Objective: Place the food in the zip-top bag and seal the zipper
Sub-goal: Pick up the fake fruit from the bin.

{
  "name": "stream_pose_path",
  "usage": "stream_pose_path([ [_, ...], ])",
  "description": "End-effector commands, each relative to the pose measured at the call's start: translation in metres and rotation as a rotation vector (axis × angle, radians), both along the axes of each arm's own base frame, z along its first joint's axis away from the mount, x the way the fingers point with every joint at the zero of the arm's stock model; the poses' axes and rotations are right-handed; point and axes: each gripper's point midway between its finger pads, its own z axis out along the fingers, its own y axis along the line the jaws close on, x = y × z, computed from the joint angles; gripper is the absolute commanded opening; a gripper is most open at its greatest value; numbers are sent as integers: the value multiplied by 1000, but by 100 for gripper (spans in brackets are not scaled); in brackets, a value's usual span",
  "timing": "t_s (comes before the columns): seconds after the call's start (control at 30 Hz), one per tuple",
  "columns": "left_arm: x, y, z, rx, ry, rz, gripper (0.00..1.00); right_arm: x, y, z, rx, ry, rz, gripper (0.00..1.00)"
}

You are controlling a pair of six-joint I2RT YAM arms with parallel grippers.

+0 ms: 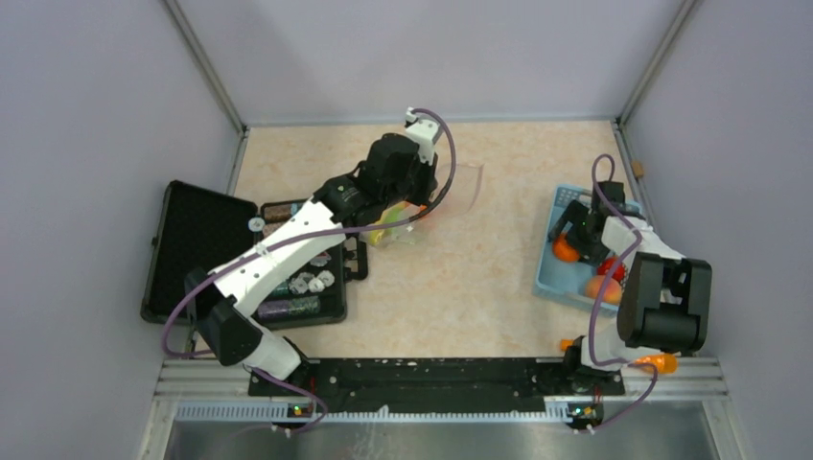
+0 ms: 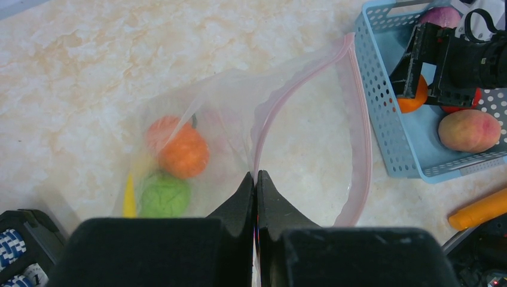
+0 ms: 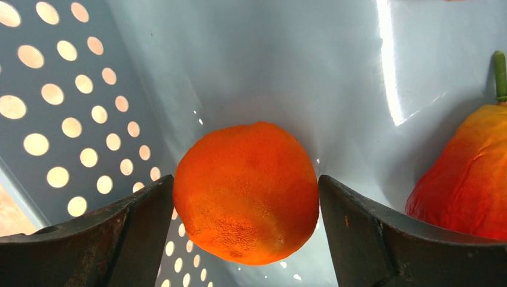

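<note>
The clear zip-top bag (image 2: 227, 107) is held up with its mouth open. An orange fruit (image 2: 185, 152), a green apple (image 2: 164, 194) and a yellow banana (image 2: 130, 197) lie inside. My left gripper (image 2: 256, 174) is shut on the near lip of the bag's pinkish zipper (image 2: 360, 119); it also shows in the top view (image 1: 422, 206). My right gripper (image 3: 246, 197) is down in the light-blue basket (image 3: 89, 89), with both fingers against the sides of an orange (image 3: 248, 191). A red-orange fruit with a green stem (image 3: 466, 179) lies beside it.
The blue basket (image 1: 545, 280) stands at the right and holds a peach (image 2: 469, 130) and a red piece (image 1: 614, 268). A black open case (image 1: 201, 249) with round tokens stands at the left. An orange carrot-like piece (image 2: 481, 209) lies near the right arm's base.
</note>
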Motion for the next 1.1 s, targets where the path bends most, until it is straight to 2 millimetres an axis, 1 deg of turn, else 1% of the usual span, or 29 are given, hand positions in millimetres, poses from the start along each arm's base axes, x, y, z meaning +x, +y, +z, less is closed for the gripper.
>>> stream_pose_path([
  [0.0, 1, 5, 20, -47, -46, 17, 0, 5, -2, 12, -8, -62, 8, 84],
  [0.07, 1, 4, 19, -45, -46, 18, 0, 4, -3, 11, -12, -64, 2, 81],
  [0.17, 1, 5, 19, -42, -47, 21, 0, 7, -5, 11, -20, -68, -8, 80],
  [0.3, -1, 3, 15, -42, -35, 8, 0, 12, -6, 15, -20, -95, -29, 85],
  [0.4, -3, 4, 14, -47, -29, 8, 0, 16, -6, 20, -19, -116, -26, 85],
  [0.5, -2, 5, 13, -47, -33, 16, 0, 16, -8, 19, -27, -111, -35, 78],
  [0.57, -1, 5, 14, -49, -35, 17, 0, 14, -11, 16, -41, -97, -45, 68],
  [0.63, -2, 5, 16, -52, -38, 15, 0, 12, -11, 15, -41, -95, -44, 64],
  [0.73, -2, 4, 16, -52, -38, 14, 0, 10, -9, 18, -38, -114, -42, 60],
  [0.8, -2, 5, 16, -50, -36, 16, 0, 9, -8, 22, -35, -131, -41, 53],
  [1.0, -2, 5, 21, -57, -45, 14, 0, 14, -12, 42, -41, -188, -69, 53],
  [1.07, -1, 6, 20, -52, -47, 16, 0, 17, -10, 51, -23, -211, -71, 52],
])
